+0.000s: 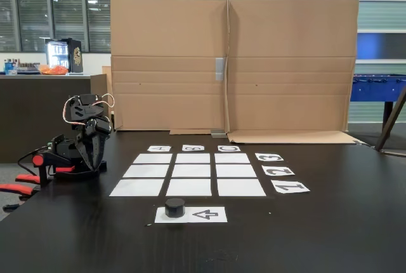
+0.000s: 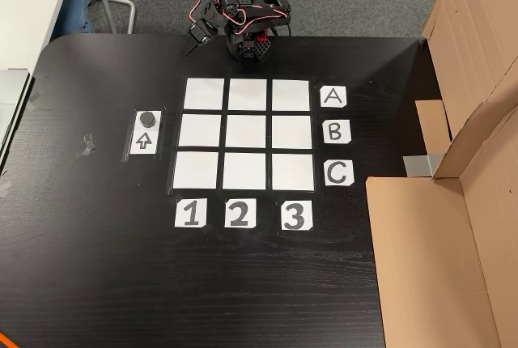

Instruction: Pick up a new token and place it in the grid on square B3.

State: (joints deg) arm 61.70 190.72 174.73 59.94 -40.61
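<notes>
Both fixed views show the token (image 2: 146, 118) resting on the arrow sheet (image 2: 144, 141), apart from the folded arm's pincer (image 2: 194, 40), which is shut. Square B3 (image 2: 291, 131) risks confusion with its identical neighbouring cells.

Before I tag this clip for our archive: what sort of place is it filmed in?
Probably an office or lab common room. A small arm sits on a dark table, with a foosball table and a counter under big windows behind.
</notes>
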